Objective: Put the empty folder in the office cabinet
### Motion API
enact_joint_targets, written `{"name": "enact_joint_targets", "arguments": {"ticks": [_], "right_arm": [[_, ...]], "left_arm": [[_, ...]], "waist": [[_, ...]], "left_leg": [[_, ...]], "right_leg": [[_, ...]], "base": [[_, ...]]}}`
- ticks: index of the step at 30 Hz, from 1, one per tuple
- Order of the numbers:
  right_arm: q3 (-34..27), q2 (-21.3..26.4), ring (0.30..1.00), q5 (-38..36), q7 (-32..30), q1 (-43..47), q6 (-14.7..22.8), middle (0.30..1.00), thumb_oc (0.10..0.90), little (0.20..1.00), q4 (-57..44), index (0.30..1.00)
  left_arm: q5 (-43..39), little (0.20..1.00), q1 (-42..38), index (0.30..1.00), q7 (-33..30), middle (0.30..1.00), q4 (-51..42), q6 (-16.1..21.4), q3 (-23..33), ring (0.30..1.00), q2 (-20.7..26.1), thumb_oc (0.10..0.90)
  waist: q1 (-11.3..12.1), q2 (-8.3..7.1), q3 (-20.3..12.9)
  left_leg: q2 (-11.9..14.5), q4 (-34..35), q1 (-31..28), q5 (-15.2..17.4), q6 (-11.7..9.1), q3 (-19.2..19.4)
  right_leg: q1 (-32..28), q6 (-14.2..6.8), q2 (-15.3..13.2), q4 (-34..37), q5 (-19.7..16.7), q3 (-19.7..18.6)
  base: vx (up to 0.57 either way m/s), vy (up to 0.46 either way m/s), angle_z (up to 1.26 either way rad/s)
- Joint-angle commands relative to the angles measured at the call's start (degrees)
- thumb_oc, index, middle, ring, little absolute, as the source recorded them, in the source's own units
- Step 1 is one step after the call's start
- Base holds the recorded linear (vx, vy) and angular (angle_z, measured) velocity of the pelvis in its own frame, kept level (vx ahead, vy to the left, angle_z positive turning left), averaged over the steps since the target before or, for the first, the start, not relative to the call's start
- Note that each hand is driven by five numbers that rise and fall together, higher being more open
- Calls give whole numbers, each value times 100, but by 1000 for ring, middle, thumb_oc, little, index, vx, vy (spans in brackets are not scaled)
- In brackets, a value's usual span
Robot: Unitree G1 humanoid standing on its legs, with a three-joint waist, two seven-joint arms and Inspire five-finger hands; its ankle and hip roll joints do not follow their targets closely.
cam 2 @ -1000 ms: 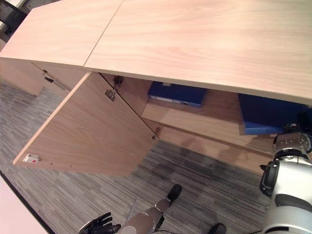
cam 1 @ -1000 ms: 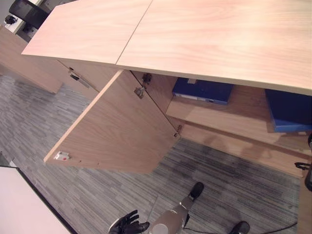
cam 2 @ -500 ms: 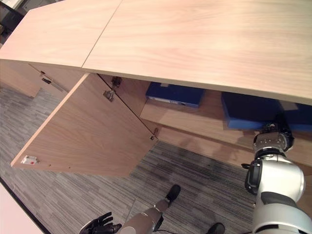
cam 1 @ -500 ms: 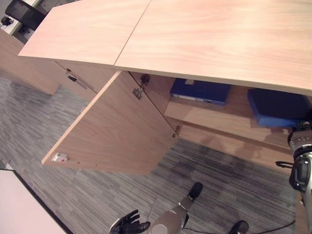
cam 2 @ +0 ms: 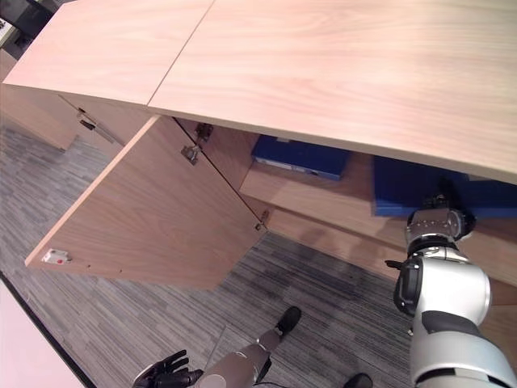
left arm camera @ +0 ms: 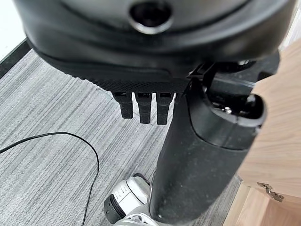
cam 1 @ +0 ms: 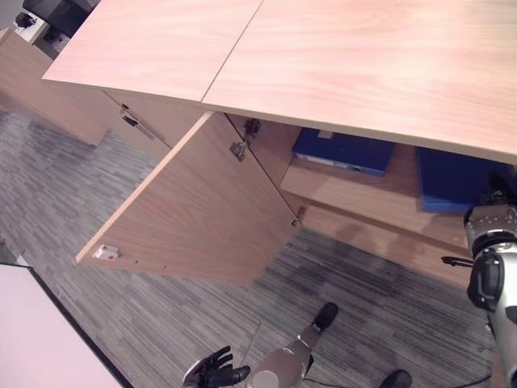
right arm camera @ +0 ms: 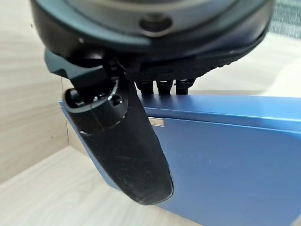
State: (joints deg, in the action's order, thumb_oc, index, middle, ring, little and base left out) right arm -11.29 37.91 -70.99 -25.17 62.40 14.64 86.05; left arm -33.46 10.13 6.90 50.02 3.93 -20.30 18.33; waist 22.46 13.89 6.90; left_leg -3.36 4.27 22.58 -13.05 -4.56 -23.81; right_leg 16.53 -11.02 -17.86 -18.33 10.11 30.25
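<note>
Folder (right arm camera: 225, 155) on shelf, right robot hand (right arm camera: 127, 155) against it, grip unclear.

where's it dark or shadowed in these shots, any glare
Eye views: the cabinet top is evenly lit, its overhang shading the shelf with both blue folders. Right wrist view: the right hand looms dark and soft, faint sheen along the folder's edge.

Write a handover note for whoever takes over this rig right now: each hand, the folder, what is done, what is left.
Right hand: thumb lies across the blue folder, inside the open cabinet; the grip itself is unclear.
Left hand: low over the carpet, fingers relaxed, holding nothing.
Folder: lying on the cabinet shelf, to the right of a second blue folder.
Done: door open, folder on the shelf.
Left: pull the right arm out.
</note>
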Motion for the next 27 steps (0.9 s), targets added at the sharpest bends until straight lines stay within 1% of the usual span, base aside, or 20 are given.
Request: {"name": "enact_joint_targets", "arguments": {"ticks": [1, 6, 15, 17, 21, 27], "right_arm": [[559, 463, 900, 208, 141, 455, 244, 900, 800, 900, -888, 900], [700, 526, 900, 249, 165, 584, 223, 900, 800, 900, -956, 900], [561, 466, 900, -44, 138, 666, 388, 900, 800, 900, -935, 900], [588, 297, 900, -90, 100, 729, 439, 900, 800, 900, -954, 900], [659, -28, 900, -18, 91, 798, 372, 900, 800, 900, -909, 900], [882, -281, 900, 249, 94, 962, 212, 900, 800, 900, -878, 900]], "left_arm": [[-14, 900, -111, 900, -106, 900, 153, 106, -258, 900, 54, 800], [7, 900, -79, 900, -102, 900, 173, 112, -242, 900, 78, 800], [25, 900, -71, 900, -115, 900, 167, 85, -272, 900, 89, 800], [28, 900, -82, 900, -136, 900, 174, 82, -302, 900, 90, 800], [58, 900, -155, 900, -181, 900, 223, 83, -311, 900, 41, 800], [29, 900, -220, 900, -212, 900, 270, 98, -273, 900, 19, 800]], "waist": [[166, -41, 117], [181, -86, 96], [197, -102, 72], [213, -88, 55], [235, -52, 37], [267, -17, 21]], "left_leg": [[28, 73, -517, 1088, -115, -33], [21, 73, -519, 1087, -111, -58], [16, 73, -545, 1111, -99, -52], [18, 73, -558, 1119, -92, -43], [20, 73, -578, 1117, -81, -27], [13, 73, -578, 1105, -67, -33]], "right_leg": [[-768, 134, 381, 866, 29, 160], [-776, 141, 381, 837, 38, 163], [-800, 141, 383, 818, 44, 143], [-789, 143, 381, 813, 45, 119], [-787, 146, 371, 814, 35, 91], [-790, 156, 350, 802, 37, 84]], "base": [[0, 0, 0], [2, 3, 1], [0, 0, 0], [0, 0, 0], [0, 0, 0], [0, 0, 0]]}}
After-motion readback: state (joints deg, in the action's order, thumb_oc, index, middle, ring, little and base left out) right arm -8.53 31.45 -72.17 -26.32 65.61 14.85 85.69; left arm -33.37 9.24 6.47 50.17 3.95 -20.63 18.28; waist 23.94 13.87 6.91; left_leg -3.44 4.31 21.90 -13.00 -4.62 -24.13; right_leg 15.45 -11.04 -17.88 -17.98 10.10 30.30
